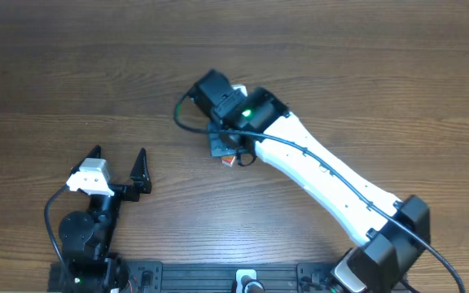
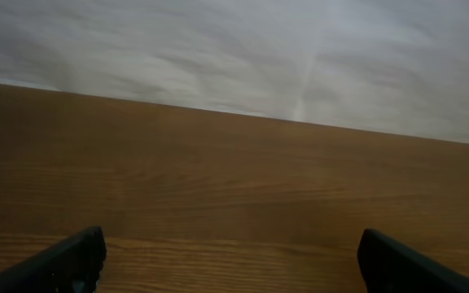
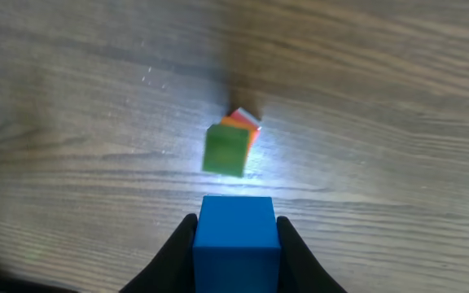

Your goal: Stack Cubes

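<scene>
My right gripper is shut on a blue cube and holds it above the wooden table. Beyond it in the right wrist view stands a small stack with a green cube on top and an orange cube under it, slightly offset. A white-and-red edge shows below those. In the top view the right arm reaches to the table's middle, its gripper over the stack, of which a red-orange corner peeks out. My left gripper stands open at the lower left with nothing between its fingers.
The wooden table lies bare around the stack on all sides. A pale wall rises beyond the table's far edge in the left wrist view.
</scene>
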{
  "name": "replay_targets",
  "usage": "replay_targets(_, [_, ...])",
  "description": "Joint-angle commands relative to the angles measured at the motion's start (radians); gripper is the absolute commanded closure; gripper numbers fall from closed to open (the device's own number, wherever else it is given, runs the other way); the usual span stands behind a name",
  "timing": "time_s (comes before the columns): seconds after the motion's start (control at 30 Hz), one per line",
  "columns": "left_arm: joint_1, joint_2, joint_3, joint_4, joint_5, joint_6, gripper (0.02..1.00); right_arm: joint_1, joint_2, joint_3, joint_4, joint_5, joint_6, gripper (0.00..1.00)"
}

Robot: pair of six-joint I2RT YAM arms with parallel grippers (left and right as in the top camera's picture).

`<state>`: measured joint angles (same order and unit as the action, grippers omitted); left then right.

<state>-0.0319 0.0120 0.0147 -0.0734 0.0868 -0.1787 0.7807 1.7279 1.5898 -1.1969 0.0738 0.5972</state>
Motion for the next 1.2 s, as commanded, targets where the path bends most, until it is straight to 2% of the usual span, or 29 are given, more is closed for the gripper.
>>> replay_targets(0.03, [-0.003,-0.005,-0.009,0.003,0.002,0.014,0.018,0.011,0.047,0.014,0.001,0.017,0.035,0.991])
replay_targets(1.2, [-0.003,-0.005,-0.009,0.003,0.002,0.014,0.020,-0.018,0.156,0.014,0.057,0.028,0.060,0.991])
